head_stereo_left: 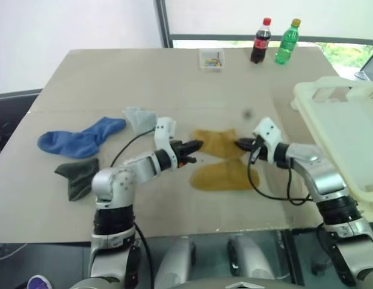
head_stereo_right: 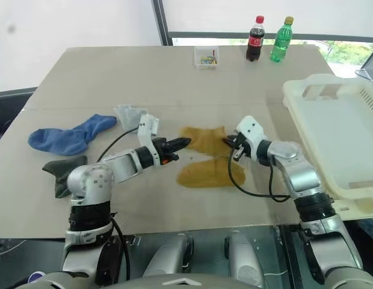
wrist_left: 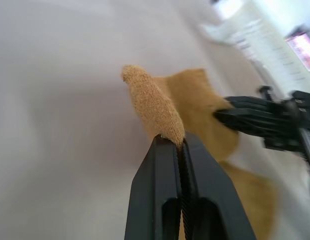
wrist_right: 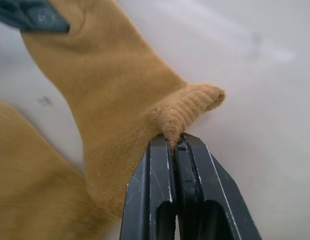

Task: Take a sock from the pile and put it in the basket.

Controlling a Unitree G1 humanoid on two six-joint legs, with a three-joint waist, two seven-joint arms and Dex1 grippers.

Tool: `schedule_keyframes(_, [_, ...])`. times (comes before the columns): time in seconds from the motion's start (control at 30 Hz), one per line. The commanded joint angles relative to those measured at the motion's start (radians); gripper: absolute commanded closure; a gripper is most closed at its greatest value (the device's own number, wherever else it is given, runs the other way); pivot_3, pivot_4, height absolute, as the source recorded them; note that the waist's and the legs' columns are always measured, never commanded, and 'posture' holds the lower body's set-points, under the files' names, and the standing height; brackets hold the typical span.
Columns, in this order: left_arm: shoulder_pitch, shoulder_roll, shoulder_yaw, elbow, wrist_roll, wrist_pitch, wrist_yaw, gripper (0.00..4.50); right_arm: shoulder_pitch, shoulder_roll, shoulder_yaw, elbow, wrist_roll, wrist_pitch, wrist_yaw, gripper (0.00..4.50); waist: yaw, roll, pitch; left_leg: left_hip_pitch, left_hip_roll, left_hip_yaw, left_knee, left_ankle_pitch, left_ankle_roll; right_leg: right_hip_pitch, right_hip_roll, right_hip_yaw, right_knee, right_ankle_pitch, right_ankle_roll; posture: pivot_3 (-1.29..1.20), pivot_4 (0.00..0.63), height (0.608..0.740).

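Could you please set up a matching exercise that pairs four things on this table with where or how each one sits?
Things:
1. blue sock
2. upper mustard sock
3. basket
4. cola bottle

Places or states:
A. at the table's far edge
B. pinched at both ends by the grippers
C. at the robot's right
D. lying flat at the robot's left

Pairs: 1-D, 2-B, 3-C, 4-A

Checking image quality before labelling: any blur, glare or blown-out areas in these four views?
Left wrist view: the mustard sock and left gripper are crisp, the right gripper and far background smeared. Right wrist view: sock cuff sharp, table soft. Eye views: the window strip behind the bottles is washed out, the basket pale but readable; soft shadows, no hard glare.
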Motion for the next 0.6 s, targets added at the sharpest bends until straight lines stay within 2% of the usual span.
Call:
schedule_keyframes(0.03, [0.046, 0.040, 0.085, -0.138, -0.169, 0.119, -0.004, 4.40, 0.070, -0.059, -0.090, -0.246, 0.116, 0.132, 0.014, 4.50, 0.001, 0.000, 0.000, 0.000, 0.000, -0.001, -0.001, 0.000, 0.000, 0.000, 0.000, -0.001, -0.001, 0.000, 0.000, 0.00, 0.150, 0.740])
schedule_keyframes(0.2, [0.122, 0.063, 0.136, -0.214, -0.340, 0.230, 0.040, 4.40, 0.184, -0.113, -0.140, -0.414, 0.176, 0.251, -0.026, 4.50, 0.005, 0.000, 0.000, 0.000, 0.000, -0.001, -0.001, 0.000, 0.000, 0.001, -0.001, -0.001, -0.002, 0.000, 0.000, 0.00, 0.150, 0.740])
schedule_keyframes(0.3, [0.144, 0.073, 0.127, -0.219, -0.374, 0.240, 0.072, 4.40, 0.212, -0.121, -0.154, -0.455, 0.200, 0.299, -0.055, 4.50, 0.007, 0.000, 0.000, 0.000, 0.000, 0.000, -0.001, 0.000, 0.000, 0.001, -0.001, 0.000, -0.002, 0.000, 0.000, 0.00, 0.150, 0.740])
schedule_keyframes(0.6, [0.190, 0.081, -0.031, -0.156, -0.226, 0.115, 0.085, 4.40, 0.324, -0.134, -0.077, -0.448, 0.141, 0.283, -0.108, 4.50, 0.024, 0.000, 0.000, 0.001, 0.000, 0.001, 0.000, 0.000, 0.000, 0.001, 0.000, 0.001, -0.003, -0.001, 0.000, 0.00, 0.150, 0.740])
